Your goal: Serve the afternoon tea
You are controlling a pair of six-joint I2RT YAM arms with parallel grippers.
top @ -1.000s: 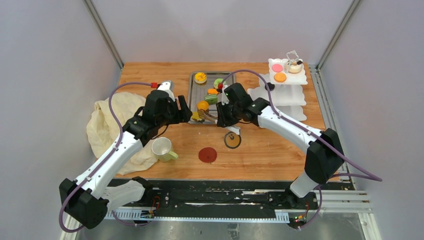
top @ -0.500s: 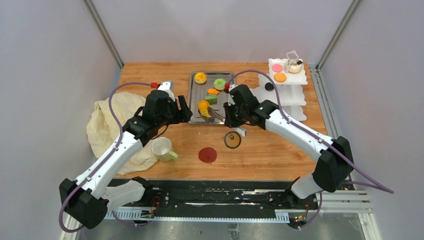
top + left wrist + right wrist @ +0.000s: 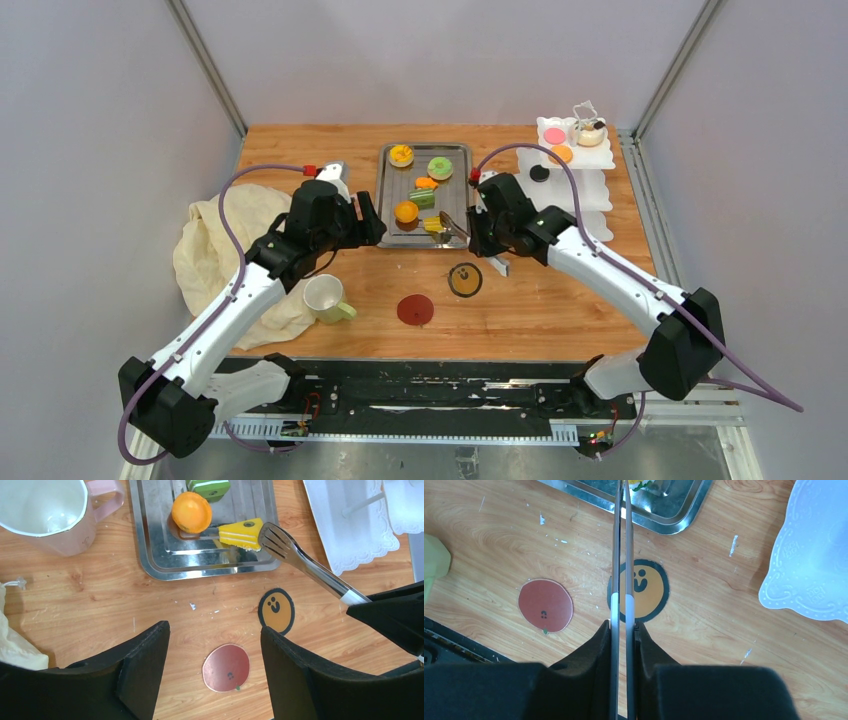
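Note:
My right gripper is shut on metal tongs. The tongs' tips grip a yellow cake wedge over the near right corner of the steel tray. An orange tart, a green donut and other pastries lie on the tray. The white tiered stand at the back right bears a pink disc. My left gripper is open and empty above the table, left of the tray. A red coaster and a yellow smiley coaster lie on the wood.
A pale mug stands near the front left beside a cream cloth. A pinkish mug stands left of the tray. The table's front edge runs just below the red coaster.
My right arm has moved right along the tray's near edge, carrying the tongs and the yellow wedge with it. The left arm has not moved.

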